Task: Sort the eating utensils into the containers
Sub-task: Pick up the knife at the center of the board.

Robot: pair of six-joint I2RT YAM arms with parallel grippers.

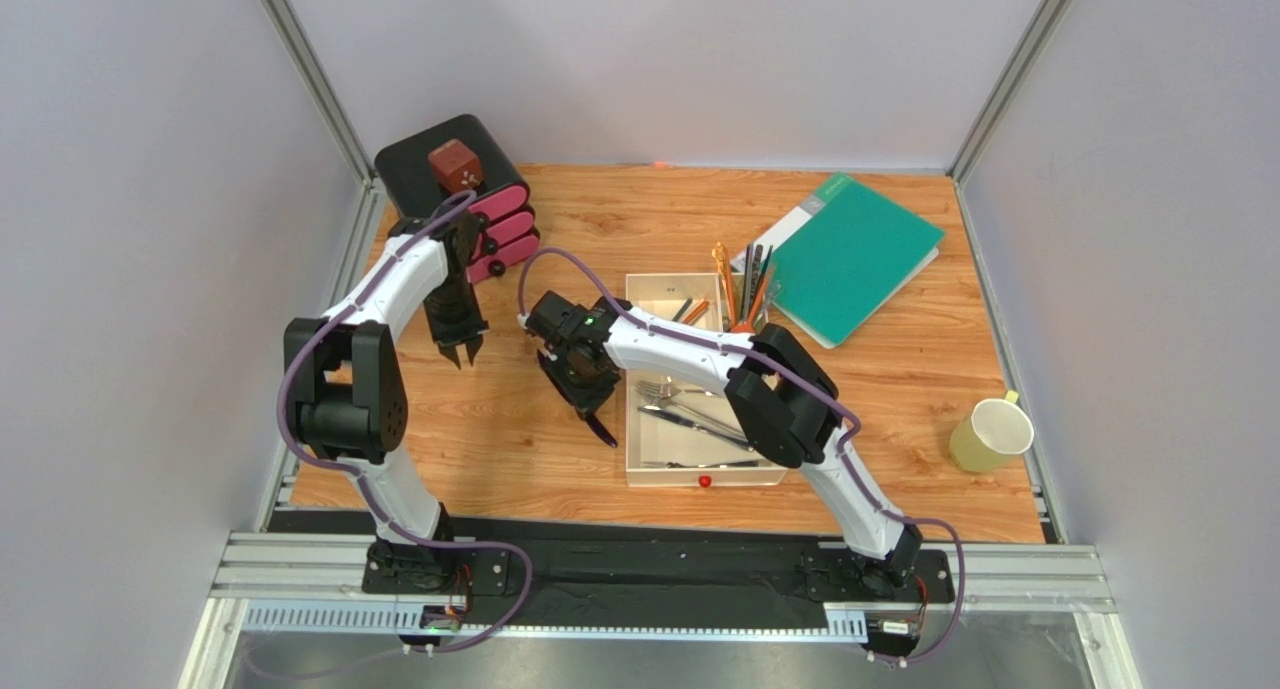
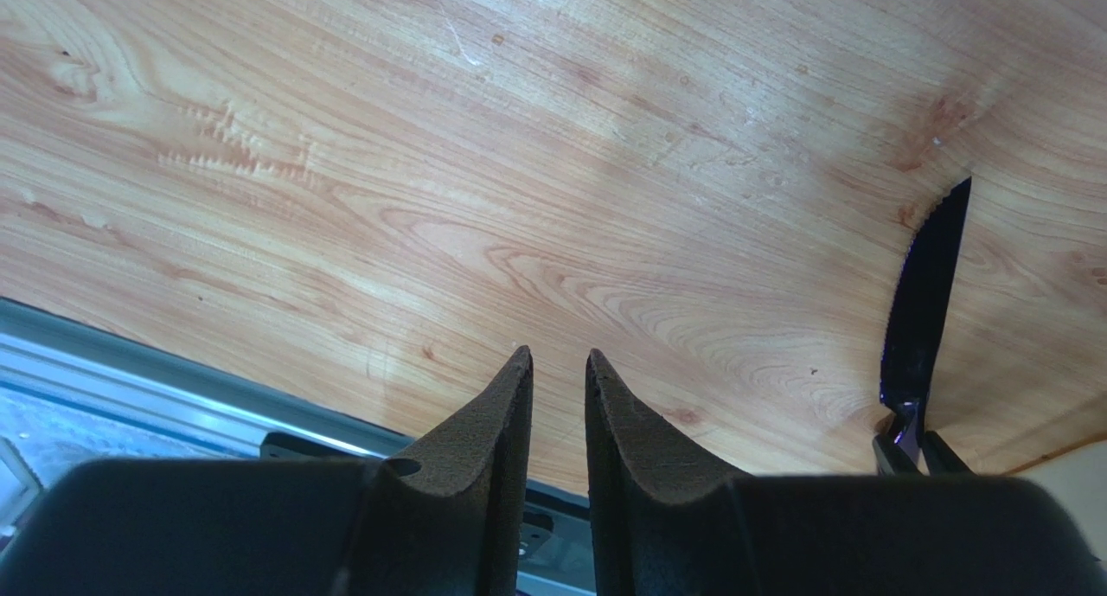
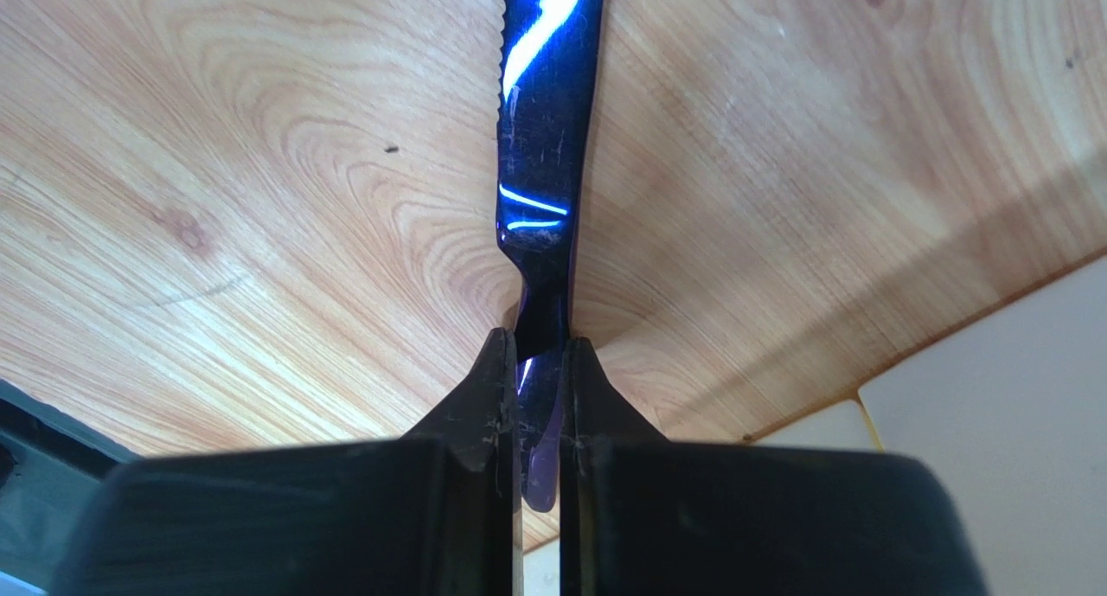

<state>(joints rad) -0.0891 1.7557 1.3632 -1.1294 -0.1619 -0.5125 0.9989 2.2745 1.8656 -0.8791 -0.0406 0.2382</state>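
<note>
My right gripper (image 1: 583, 394) is shut on the handle of a blue-purple knife (image 3: 546, 168), which hangs over bare wood just left of the cream-white tray (image 1: 630, 449). The serrated blade points away from the fingers (image 3: 487, 402); it also shows in the left wrist view as the dark knife (image 2: 923, 298). My left gripper (image 2: 559, 363) hovers further left over the table, its jaws a narrow gap apart with nothing between them. In the tray's large compartment lie silver and black utensils (image 1: 691, 416). Orange and dark chopsticks (image 1: 736, 289) rest in a small upper compartment.
A black box with pink drawers (image 1: 489, 217), a brown cube (image 1: 454, 164) on top, stands at the back left. A green folder (image 1: 849, 254) lies back right of the tray. A pale yellow cup (image 1: 992, 434) sits at the right edge. The tray's front rim bears a red dot (image 1: 703, 481).
</note>
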